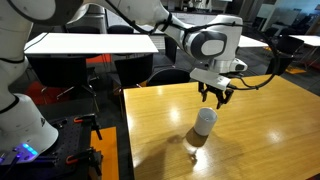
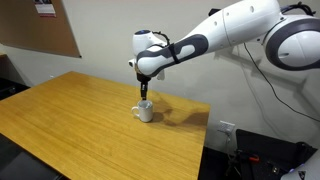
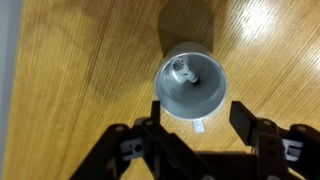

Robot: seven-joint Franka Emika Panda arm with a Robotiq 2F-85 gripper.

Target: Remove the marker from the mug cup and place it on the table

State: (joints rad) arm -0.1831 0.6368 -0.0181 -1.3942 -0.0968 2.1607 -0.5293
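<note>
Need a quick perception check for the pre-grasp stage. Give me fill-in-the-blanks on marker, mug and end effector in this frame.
1. The marker sits ___ the mug.
2. The end effector hangs ___ the mug.
3. Its jaws are ___.
4. The mug's colour is ___.

Missing words: inside; above; open; white.

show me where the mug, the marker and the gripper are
mug (image 1: 204,124), in an exterior view, middle of its side wall
marker (image 3: 183,70), in the wrist view, its top end seen inside the mug
gripper (image 1: 214,99), in an exterior view, midway between its fingertips, above the mug
</note>
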